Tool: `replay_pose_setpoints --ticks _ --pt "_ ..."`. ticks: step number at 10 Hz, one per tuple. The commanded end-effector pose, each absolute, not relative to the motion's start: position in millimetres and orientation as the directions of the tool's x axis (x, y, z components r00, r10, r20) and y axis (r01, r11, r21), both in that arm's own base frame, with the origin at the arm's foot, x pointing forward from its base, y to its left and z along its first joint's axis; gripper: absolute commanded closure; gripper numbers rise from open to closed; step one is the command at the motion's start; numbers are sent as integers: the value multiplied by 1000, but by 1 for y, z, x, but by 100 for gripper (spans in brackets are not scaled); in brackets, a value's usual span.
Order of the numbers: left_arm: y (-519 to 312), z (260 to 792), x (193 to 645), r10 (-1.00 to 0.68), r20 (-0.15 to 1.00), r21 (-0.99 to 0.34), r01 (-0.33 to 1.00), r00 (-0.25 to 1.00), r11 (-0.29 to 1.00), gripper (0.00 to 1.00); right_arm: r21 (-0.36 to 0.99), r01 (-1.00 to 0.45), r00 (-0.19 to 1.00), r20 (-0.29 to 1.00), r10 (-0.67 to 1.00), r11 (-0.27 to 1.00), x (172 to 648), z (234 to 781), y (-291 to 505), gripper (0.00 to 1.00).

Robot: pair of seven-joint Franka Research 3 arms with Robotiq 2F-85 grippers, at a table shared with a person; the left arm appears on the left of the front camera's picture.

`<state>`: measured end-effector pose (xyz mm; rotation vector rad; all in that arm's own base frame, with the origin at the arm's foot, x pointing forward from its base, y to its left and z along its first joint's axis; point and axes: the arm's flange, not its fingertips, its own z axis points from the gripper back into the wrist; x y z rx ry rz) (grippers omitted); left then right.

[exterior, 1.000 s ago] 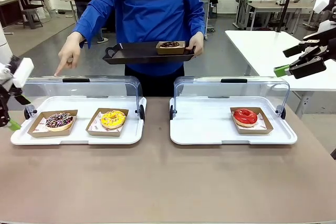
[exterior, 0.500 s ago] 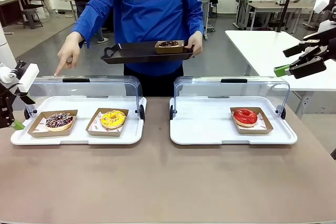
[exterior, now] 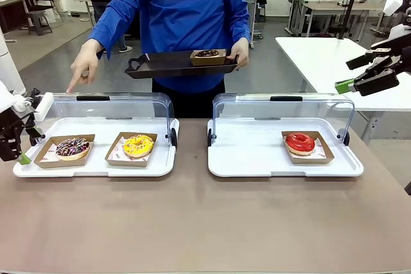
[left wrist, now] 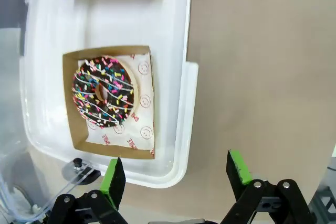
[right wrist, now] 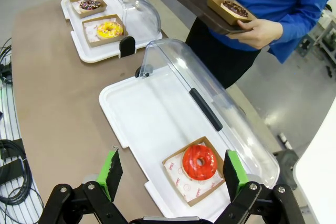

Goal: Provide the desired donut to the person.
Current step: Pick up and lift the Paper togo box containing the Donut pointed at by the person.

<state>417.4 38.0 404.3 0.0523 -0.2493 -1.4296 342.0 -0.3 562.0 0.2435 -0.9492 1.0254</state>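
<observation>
1. Pointing down over the left display tray (exterior: 96, 168), the person's hand (exterior: 85, 65) hangs above the sprinkled chocolate donut (exterior: 72, 147), which lies in a cardboard box at that tray's left end.
2. The left gripper (left wrist: 175, 170), fingers spread and empty, has swung inward and lower, and is now just beside that end.
3. A yellow donut (exterior: 138, 145) shares the tray.
4. A red donut (exterior: 300, 142) sits alone in the right display tray (exterior: 257, 158).
5. The black serving tray (exterior: 167, 63) in the person's other hand carries a boxed chocolate donut (exterior: 207, 54).
6. The right gripper (right wrist: 171, 170), open and empty, is unmoved.
</observation>
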Motion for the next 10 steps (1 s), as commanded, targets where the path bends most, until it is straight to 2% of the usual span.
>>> replay_pose_setpoints --ticks 1,3,6,10 --pt "50 395 425 -985 145 192 974 92 119 0 -234 -809 189 765 615 540 341 560 1 0" --pt "59 383 430 -991 105 160 982 80 96 0 -234 -809 189 765 615 540 341 560 1 0" --pt "62 358 446 -987 147 123 989 65 84 0 -234 -809 189 765 615 540 341 560 1 0" --pt "63 339 464 -982 173 149 983 78 104 0 -234 -809 189 765 615 540 341 560 1 0"
